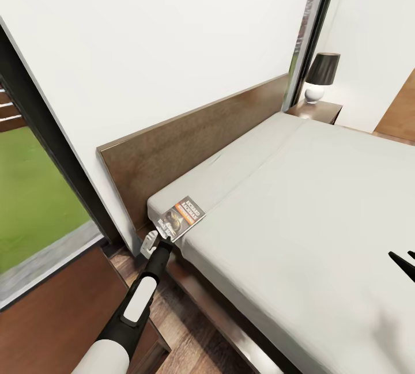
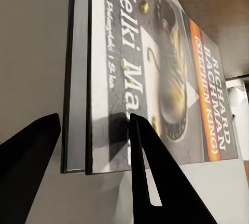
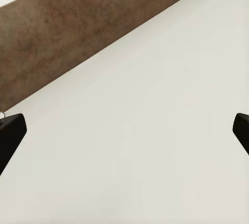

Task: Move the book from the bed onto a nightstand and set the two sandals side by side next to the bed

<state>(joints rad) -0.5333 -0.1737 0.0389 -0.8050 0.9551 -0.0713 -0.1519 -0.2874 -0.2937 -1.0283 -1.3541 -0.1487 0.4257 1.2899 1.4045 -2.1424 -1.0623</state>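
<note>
1. The book (image 1: 183, 218) lies flat at the mattress corner nearest your left arm, beside the headboard (image 1: 190, 143); cover up, "RICHARD BACHMAN" readable in left wrist view (image 2: 155, 79).
2. Left gripper (image 1: 160, 237) is at the book's near edge, fingers (image 2: 155, 172) apart w/ the edge between them; can't tell if they touch it.
3. The bed (image 1: 300, 218): grey mattress, dark wood frame.
4. Right gripper (image 1: 406, 263) is over the mattress, jaws wide apart, nothing held.
5. Far nightstand (image 1: 314, 110) carries a lamp (image 1: 320, 76).
</note>
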